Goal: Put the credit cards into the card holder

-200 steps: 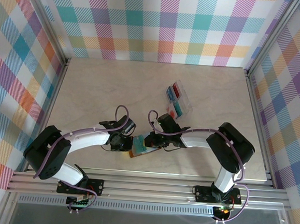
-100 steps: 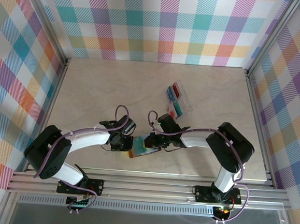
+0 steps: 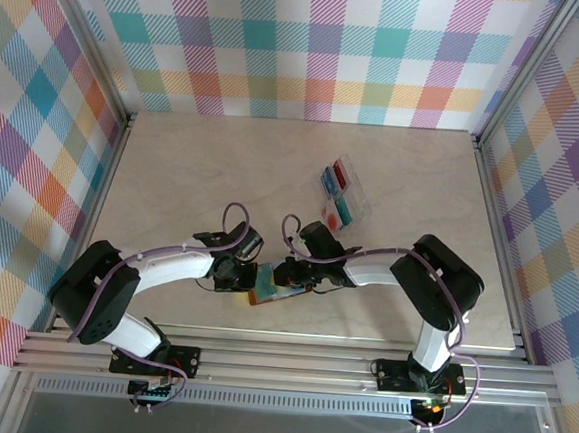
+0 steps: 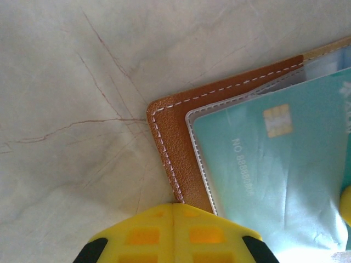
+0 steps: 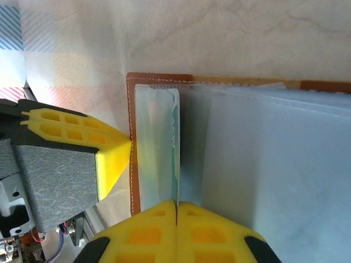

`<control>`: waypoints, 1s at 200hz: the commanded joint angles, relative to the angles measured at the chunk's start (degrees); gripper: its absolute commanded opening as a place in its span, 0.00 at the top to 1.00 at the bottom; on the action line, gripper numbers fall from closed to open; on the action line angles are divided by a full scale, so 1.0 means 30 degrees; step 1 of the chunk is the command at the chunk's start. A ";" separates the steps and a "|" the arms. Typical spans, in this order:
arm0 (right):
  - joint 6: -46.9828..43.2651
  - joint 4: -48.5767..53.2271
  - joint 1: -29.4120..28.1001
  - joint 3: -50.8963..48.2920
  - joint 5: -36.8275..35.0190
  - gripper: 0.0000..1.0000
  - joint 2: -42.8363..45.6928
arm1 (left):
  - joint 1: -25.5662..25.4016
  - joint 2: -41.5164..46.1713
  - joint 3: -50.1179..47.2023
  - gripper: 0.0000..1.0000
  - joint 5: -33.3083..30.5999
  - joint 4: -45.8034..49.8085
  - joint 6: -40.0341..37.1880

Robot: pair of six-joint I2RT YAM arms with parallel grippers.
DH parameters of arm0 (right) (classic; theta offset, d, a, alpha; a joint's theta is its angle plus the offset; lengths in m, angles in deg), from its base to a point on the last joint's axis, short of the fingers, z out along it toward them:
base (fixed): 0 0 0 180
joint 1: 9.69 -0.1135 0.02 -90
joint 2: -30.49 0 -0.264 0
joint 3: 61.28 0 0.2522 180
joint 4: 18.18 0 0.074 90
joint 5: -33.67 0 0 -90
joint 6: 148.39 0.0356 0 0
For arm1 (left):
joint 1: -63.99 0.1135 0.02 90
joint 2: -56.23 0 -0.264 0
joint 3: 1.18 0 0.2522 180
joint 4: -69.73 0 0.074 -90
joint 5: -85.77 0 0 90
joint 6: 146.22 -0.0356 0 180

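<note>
so the card holder [image 4: 175, 137] is lying open on the table [image 4: 82, 82], low and centre in the top view, sandwiched between both arms. left gripper [image 4: 174, 224] is on its left, right gripper [image 5: 176, 222] on its upper right. both have their yellow fingertips pressed together. the left one's tip is touching the brown stitched edge, looks like it's pinning the thing down. on the right one, the edge of a clear pocket [image 5: 274, 164] runs straight into the fingertip seam, but i can't tell if it's actually pinching it.

count: one card holder, one teal card [image 4: 274, 170] sitting in the pocket nearest the stitched edge. going by the printed number, its long axis runs top to bottom in the left wrist view, slightly tilted, pointing at the fingertips. it looks pretty much seated to me.

the rest of the credit cards [image 3: 342, 211] are in one clear tray [image 3: 364, 204], up and right of the right gripper in the top view, well apart from the holder. i see red, blue and teal, but it's too small for a proper count. right arm is clearly the nearer one, so i'd guess it does the next fetch.
</note>
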 commanded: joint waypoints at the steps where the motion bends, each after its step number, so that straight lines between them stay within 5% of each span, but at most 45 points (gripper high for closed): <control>1: 0.0502 -0.0875 -0.0636 0.0364 0.0245 0.99 -0.0818 | -0.0243 -0.1783 -0.0423 1.00 0.0136 -0.2966 0.0306; 200: 0.1968 -0.2228 -0.0293 -0.0838 -0.2467 0.91 0.0658 | -0.0296 -0.5117 0.7774 1.00 0.1118 0.0701 -0.1183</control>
